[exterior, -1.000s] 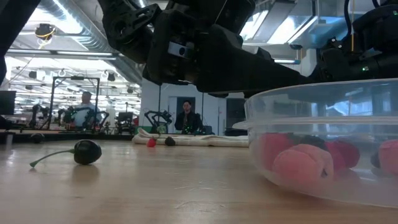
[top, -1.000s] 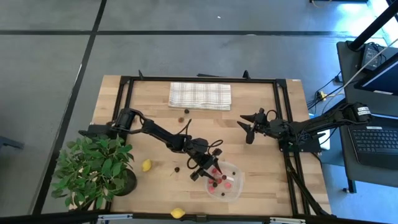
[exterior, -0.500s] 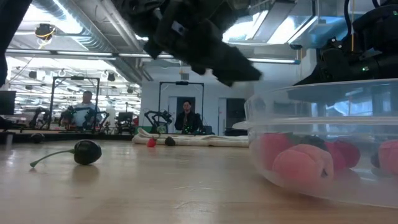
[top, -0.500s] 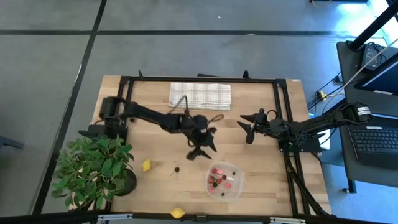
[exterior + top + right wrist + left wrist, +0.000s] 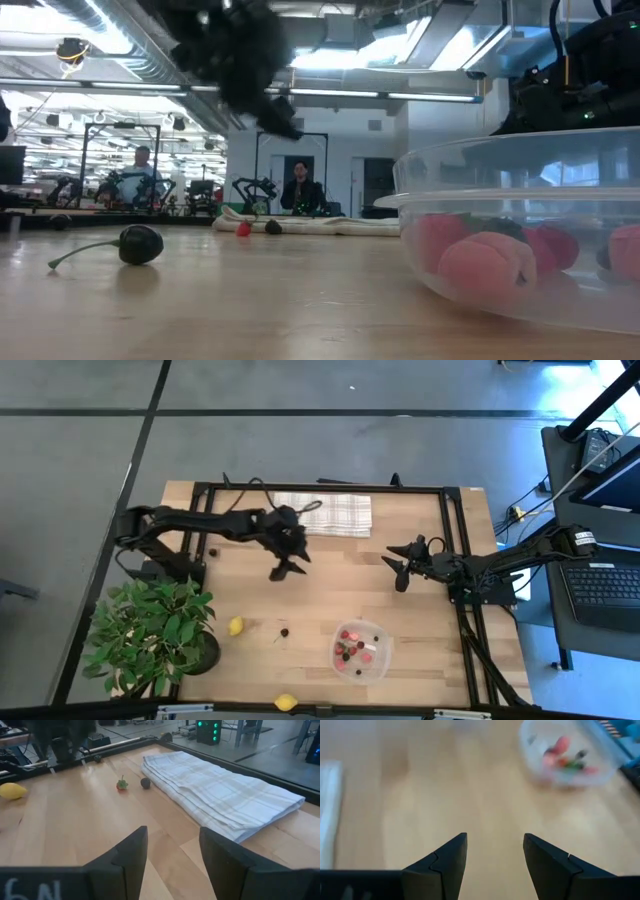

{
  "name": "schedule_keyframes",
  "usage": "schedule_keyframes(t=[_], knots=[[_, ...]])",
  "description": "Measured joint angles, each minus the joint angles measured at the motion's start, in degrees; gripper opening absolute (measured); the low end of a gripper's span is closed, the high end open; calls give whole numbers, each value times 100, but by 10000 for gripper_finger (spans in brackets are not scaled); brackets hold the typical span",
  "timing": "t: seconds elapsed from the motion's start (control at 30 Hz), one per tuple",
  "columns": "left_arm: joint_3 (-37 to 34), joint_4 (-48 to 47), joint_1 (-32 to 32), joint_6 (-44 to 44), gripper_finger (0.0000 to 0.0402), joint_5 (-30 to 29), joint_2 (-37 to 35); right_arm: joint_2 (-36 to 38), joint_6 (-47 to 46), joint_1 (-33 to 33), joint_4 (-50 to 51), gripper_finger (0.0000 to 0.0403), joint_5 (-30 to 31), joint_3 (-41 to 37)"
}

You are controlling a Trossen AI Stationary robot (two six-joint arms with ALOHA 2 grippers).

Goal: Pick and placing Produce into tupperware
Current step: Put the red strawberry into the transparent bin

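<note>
Bare wood between cloth (image 5: 321, 514) and tupperware (image 5: 360, 651).

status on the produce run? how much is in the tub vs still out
Done: several red and dark pieces lie in the tupperware. In hand: nothing; the left gripper hangs open and empty near the cloth. Left: two lemons, a cherry and two small pieces by the cloth. The right gripper waits, open.

pale smooth wood with a soft sheen makes the surface (image 5: 420, 610), the tupperware (image 5: 362, 651) is clear glossy plastic, the folded checked cloth (image 5: 330, 513) woven, and the left pincer (image 5: 495, 857) matt black plastic.
</note>
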State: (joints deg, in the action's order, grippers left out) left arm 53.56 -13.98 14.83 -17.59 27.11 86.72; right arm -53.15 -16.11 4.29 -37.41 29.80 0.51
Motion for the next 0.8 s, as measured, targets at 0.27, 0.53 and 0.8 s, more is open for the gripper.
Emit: schedule_keyframes(t=[0.27, 0.53, 0.8], knots=[[-917, 27, 417, 94, 189, -1377, -332, -4, 7, 0, 14, 182, 0, 0], [-1097, 687, 468, 98, 189, -1904, -128, -4, 139, 0, -15, 182, 2, 0], [-1089, 888, 468, 393, 189, -2200, 341, -7, 137, 0, -35, 182, 2, 0]])
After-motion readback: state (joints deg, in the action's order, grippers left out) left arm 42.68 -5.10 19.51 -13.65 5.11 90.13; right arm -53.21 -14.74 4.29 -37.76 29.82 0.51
